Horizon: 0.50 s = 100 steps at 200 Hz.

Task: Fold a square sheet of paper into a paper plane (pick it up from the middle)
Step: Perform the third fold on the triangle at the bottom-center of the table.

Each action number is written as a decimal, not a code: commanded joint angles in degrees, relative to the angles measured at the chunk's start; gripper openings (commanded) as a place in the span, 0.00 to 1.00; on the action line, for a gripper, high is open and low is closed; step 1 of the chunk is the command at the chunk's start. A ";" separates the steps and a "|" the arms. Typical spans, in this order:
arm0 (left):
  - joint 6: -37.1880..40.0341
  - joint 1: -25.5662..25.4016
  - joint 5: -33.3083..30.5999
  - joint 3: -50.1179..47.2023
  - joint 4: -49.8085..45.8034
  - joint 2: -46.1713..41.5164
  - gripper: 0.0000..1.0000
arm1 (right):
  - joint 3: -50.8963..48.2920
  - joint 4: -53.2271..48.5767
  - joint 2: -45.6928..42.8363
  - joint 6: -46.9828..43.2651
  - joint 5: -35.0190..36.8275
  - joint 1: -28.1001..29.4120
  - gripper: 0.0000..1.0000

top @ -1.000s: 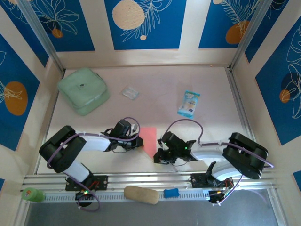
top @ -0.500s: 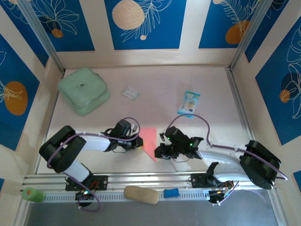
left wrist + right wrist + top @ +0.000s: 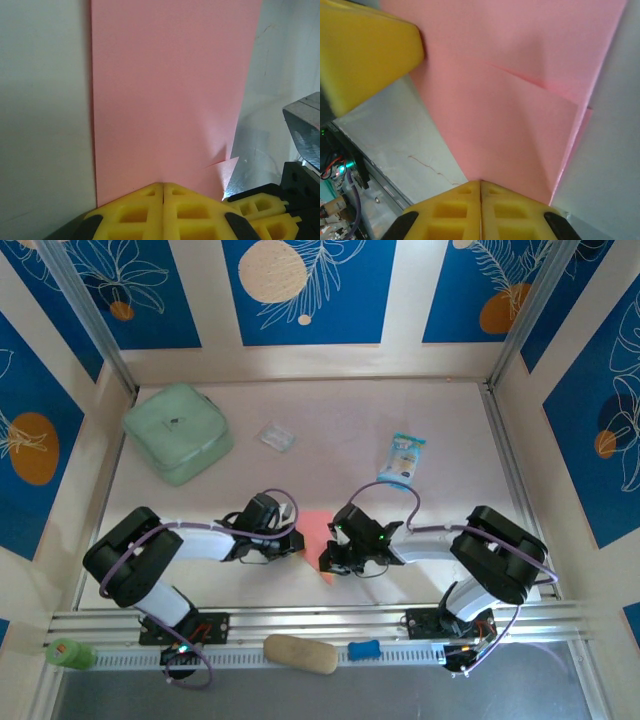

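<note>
The square sheet of paper (image 3: 316,528) lies flat on the table between my two grippers, salmon pink and folded into a narrower strip. A folded flap with a diagonal crease shows on it (image 3: 520,115). My left gripper (image 3: 299,541) is shut, and its yellow tips (image 3: 163,184) rest on the paper's (image 3: 170,90) left edge. My right gripper (image 3: 329,562) is shut too, and its tips (image 3: 480,181) sit on the sheet's near right corner. Its yellow fingers (image 3: 260,212) show at the lower right of the left wrist view. A left gripper finger (image 3: 365,55) shows at the upper left of the right wrist view.
A mint-green pouch (image 3: 178,432) sits at the back left. A small clear wrapper (image 3: 277,436) and a blue-and-white snack packet (image 3: 402,460) lie farther back. On the front rail lie a beige block (image 3: 300,653), a blue piece (image 3: 364,649) and a green bottle (image 3: 68,653).
My right arm has swung left, bringing its shut gripper onto the paper's near right corner. The left arm and the paper have stayed put.
</note>
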 commanded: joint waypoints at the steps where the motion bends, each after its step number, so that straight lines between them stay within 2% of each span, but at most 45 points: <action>1: 0.56 0.32 -2.78 1.43 -7.24 -1.59 0.00 | -4.86 -0.69 1.05 1.56 0.18 0.53 0.06; 59: -0.49 -1.78 -3.35 2.79 -8.98 -8.60 0.02 | -4.05 -2.05 1.36 0.69 1.18 -0.05 0.06; 100: -3.87 -7.15 -3.40 0.56 -2.59 -6.11 0.00 | -3.91 -2.47 1.55 0.52 1.27 -0.08 0.06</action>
